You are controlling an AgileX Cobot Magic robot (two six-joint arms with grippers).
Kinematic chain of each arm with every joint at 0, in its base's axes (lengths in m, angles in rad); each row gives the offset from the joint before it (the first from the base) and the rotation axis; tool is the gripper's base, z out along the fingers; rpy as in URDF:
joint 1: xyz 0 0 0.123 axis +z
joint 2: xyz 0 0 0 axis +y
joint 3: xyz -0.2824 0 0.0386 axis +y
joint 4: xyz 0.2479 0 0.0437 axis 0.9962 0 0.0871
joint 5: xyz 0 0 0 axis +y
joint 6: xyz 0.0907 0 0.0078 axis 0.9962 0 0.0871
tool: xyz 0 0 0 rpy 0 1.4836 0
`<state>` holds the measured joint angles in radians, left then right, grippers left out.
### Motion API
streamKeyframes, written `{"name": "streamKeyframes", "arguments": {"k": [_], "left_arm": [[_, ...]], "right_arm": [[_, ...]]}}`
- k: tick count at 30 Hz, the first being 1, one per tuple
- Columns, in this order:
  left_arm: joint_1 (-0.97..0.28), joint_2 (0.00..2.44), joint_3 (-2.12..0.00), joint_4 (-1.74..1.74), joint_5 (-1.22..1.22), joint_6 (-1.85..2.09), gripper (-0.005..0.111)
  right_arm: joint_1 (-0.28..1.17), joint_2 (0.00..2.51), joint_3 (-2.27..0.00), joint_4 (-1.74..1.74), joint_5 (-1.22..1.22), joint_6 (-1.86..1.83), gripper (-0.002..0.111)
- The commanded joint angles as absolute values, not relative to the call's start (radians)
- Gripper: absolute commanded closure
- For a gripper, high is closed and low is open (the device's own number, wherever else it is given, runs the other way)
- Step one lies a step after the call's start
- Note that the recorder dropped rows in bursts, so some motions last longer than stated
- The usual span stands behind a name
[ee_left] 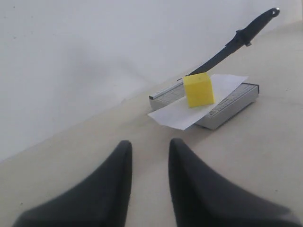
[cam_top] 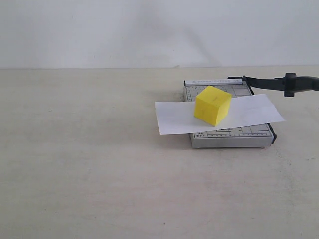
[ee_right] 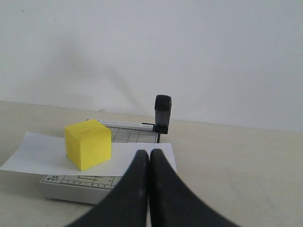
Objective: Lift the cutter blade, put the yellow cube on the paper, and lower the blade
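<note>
The yellow cube (cam_top: pixel 213 105) (ee_left: pixel 198 90) (ee_right: pixel 88 143) rests on the white paper (cam_top: pixel 172 118) (ee_left: pixel 177 113) (ee_right: pixel 33 153), which lies across the grey gridded cutter base (cam_top: pixel 232 137) (ee_left: pixel 232 101) (ee_right: pixel 71 187). The cutter blade (cam_top: pixel 271 82) (ee_left: pixel 236 42) (ee_right: pixel 162 113) is raised, its handle end up and off the base's right side. My left gripper (ee_left: pixel 149 146) is open and empty, well back from the cutter over bare table. My right gripper (ee_right: pixel 149 153) is shut on nothing, well back from the base. Neither gripper shows in the exterior view.
A pale beige tabletop (cam_top: pixel 89 164) spreads wide to the left of and in front of the cutter. A plain white wall (cam_top: pixel 149 30) stands behind the table's far edge.
</note>
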<state>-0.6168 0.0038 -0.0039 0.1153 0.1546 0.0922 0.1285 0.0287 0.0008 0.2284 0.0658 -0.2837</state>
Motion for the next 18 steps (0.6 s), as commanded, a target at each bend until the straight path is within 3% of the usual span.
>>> {"name": "streamKeyframes", "arguments": {"k": [1,18], "left_arm": [[-0.561,0.000,0.000,0.112,0.173,0.099,0.080],[-0.545,0.000,0.000,0.112,0.173,0.099,0.080]], "right_arm": [[0.126,0.022,0.000,0.231,0.061,-0.286,0.108],[0.126,0.022,0.000,0.231,0.059,-0.286,0.108]]}}
